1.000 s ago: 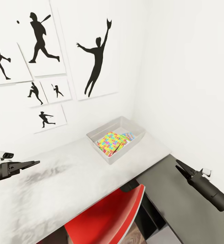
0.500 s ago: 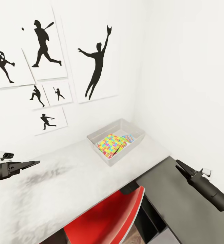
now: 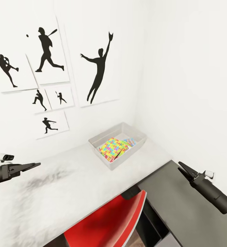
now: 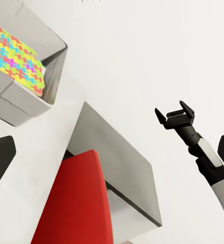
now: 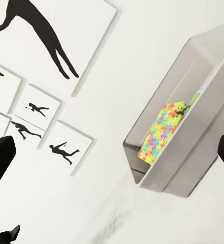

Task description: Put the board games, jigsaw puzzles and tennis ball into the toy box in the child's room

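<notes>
The grey toy box [image 3: 140,134] stands on the table's pale top [image 3: 75,185] against the wall. Inside it a neon jigsaw puzzle [image 3: 112,147] leans on top, and a board game's printed corner [image 3: 131,140] pokes out behind it. My left gripper [image 3: 36,165] hovers open and empty over the table's left part, well short of the box. Over the dark grey section [image 3: 182,212], my right gripper [image 3: 182,168] is also open and empty. The left wrist view shows the box [image 4: 20,104], the puzzle [image 4: 15,61] and the right gripper [image 4: 175,118]. The tennis ball and the bed are out of view.
A red chair [image 3: 106,223] is tucked under the table's front edge between the arms. White walls meet in a corner behind the box, and black silhouette posters [image 3: 98,68] hang on the left wall.
The whole picture has shifted slightly down and right, so the camera moved. Both grippers keep the same pose, and the box's contents look unchanged.
</notes>
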### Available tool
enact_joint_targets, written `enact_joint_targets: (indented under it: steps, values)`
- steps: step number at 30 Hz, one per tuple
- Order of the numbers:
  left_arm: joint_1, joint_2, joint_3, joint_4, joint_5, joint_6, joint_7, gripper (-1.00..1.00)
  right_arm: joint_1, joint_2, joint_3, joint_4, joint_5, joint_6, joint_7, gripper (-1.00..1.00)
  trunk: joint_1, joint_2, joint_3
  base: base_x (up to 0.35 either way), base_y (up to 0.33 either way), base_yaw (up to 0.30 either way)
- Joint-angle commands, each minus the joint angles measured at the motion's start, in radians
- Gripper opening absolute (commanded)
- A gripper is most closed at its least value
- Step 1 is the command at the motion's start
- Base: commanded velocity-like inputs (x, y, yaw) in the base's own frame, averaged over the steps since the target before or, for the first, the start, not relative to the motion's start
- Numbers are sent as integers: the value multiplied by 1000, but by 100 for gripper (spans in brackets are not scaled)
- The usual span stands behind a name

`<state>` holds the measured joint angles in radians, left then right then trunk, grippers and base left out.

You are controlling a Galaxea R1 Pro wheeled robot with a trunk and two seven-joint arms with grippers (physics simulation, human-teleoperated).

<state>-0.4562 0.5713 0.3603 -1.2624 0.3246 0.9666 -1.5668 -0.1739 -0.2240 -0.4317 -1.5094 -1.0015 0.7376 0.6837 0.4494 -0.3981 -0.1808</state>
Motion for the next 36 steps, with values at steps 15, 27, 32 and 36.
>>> enact_joint_targets:
  steps: [15,27,32,36]
  values:
    - [-1,-1,-1,0,0,10,-4,100,-1,0,-1,0,-3,5,0,100,1,-2,23,0,0,0]
    - [0,2,0,1,-7,11,-4,100,-1,0,-1,0,-3,5,0,100,1,-2,43,0,0,0]
    - [0,1,0,1,-8,11,-4,100,-1,0,-1,0,-3,5,1,100,1,-2,51,0,0,0]
    - [0,1,0,1,-9,10,-4,100,-1,0,-2,0,-3,5,1,100,1,-2,58,0,0,0]
